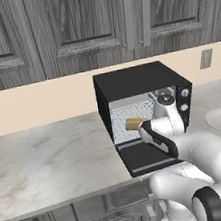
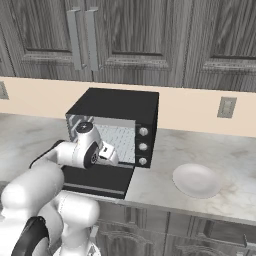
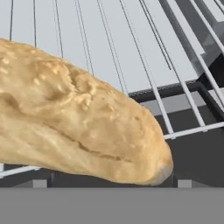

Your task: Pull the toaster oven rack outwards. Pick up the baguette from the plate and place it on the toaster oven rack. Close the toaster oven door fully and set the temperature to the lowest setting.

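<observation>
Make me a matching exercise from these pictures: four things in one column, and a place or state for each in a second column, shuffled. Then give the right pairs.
Things
1. baguette
2. plate
3. oven door
4. knobs

Places or states
A. bare, on the counter to the right of the oven
B. dropped open, lying flat in front of the cavity
C. in a column on the oven's right front
D. over the wire rack, at the cavity's mouth

Pairs: 1-D, 2-A, 3-B, 4-C
</observation>
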### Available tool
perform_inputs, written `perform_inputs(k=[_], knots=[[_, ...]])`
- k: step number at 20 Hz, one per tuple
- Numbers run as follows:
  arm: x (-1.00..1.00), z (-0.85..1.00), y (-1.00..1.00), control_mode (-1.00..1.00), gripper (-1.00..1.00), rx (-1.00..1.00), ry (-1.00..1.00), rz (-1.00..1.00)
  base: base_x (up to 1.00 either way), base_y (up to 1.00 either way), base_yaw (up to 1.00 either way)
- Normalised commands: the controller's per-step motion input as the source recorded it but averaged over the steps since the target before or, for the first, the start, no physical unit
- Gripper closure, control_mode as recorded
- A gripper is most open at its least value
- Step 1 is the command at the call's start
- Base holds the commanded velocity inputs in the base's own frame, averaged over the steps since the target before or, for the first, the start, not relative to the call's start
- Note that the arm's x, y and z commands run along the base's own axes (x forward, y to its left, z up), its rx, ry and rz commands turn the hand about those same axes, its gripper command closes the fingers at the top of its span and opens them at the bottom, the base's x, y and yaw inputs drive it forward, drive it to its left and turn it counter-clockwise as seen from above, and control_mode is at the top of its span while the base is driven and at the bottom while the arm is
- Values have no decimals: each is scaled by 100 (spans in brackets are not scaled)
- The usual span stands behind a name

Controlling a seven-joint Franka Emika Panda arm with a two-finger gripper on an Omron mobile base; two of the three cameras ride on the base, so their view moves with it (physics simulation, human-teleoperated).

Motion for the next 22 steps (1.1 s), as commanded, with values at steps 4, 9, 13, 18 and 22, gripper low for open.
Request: perform_inputs(k=[4, 9, 13, 18, 22], knots=[[33, 0, 1, -100, -100, 0, 0, 0, 0, 0, 0], [37, 0, 0, -100, -100, 0, 0, 0, 0, 0, 0], [54, 0, 0, -100, -100, 0, 0, 0, 0, 0, 0], [65, 6, 0, -100, -100, 0, 0, -1, 0, 0, 0], [59, 0, 0, -100, -100, 0, 0, -2, 0, 0, 0]])
